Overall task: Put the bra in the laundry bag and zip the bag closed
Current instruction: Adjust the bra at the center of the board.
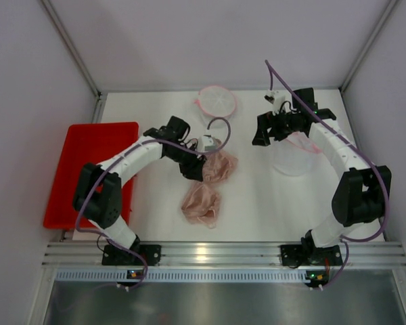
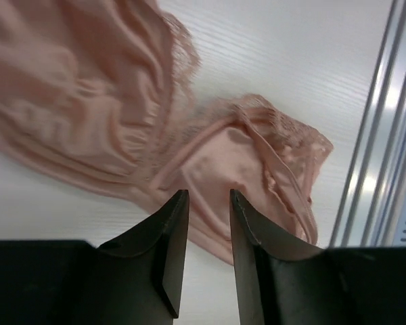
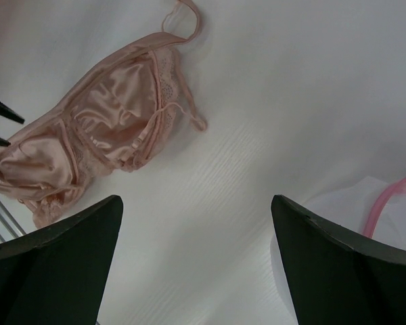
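Note:
The pink satin bra (image 1: 208,184) lies crumpled on the white table, one cup (image 1: 220,166) further back and the other (image 1: 201,203) nearer. My left gripper (image 1: 193,169) hovers at the far cup's left edge, and in the left wrist view its jaws (image 2: 208,193) stand slightly apart, open, with nothing between them and the bra (image 2: 122,101) spread beyond. A translucent white laundry bag with pink trim (image 1: 294,156) lies under my right arm. My right gripper (image 1: 262,135) is open wide above bare table (image 3: 196,200), between the bra (image 3: 101,135) and the bag's pink edge (image 3: 392,200).
A second round mesh piece with a pink rim (image 1: 216,101) lies at the back centre. A red tray (image 1: 88,169) sits at the table's left side. White walls enclose the table, and an aluminium rail (image 1: 210,254) runs along the near edge.

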### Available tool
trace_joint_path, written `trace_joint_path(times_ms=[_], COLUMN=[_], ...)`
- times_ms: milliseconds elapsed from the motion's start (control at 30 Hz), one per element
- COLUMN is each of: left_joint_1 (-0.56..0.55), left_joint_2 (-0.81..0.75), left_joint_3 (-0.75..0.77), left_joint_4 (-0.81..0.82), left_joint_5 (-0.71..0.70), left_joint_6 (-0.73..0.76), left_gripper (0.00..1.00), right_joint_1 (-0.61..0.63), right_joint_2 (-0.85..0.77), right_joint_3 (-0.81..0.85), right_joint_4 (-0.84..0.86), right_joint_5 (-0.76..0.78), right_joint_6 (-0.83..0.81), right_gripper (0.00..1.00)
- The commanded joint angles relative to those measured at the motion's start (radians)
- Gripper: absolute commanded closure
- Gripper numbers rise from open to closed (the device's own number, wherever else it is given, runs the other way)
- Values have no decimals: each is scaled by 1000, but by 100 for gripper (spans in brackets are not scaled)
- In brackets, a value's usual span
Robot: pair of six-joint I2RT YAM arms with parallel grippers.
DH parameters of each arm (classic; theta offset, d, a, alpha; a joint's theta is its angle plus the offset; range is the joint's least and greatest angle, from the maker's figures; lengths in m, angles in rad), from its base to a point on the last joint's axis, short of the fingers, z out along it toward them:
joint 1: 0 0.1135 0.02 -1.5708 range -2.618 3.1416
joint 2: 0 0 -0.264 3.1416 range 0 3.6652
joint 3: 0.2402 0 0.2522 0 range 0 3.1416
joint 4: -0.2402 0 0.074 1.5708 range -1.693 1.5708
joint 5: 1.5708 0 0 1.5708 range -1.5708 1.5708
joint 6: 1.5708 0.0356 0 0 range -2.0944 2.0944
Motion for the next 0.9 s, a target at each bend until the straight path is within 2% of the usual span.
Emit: trace_joint_path(times_ms=[0, 33, 100, 267, 467, 633, 867], left_joint_1=[84, 99, 127, 162, 179, 185, 188], left_joint_2=[-33, -18, 29, 227, 430, 494, 527], left_joint_3=[153, 180, 263, 367, 535, 587, 616], left_joint_4=[53, 55, 55, 115, 132, 181, 184], left_joint_5=[13, 12, -75, -237, -326, -380, -371], left_joint_6=[-70, -82, -104, -168, -175, -170, -121], left_gripper=[62, 61, 60, 60, 58, 57, 57], right_joint_1=[11, 13, 13, 13, 11, 10, 7], right_joint_2=[-31, -35, -45, -51, -66, -72, -71], right_joint_3=[4, 0, -3, -1, -6, -19, -32], right_joint_4=[0, 2, 11, 27, 8, 2, 1], right_joint_5=[-16, -16, -16, -16, -8, -1, -2], right_joint_6=[-12, -11, -3, 14, 0, -11, -20], right_gripper=[8, 8, 8, 7, 7, 6, 6])
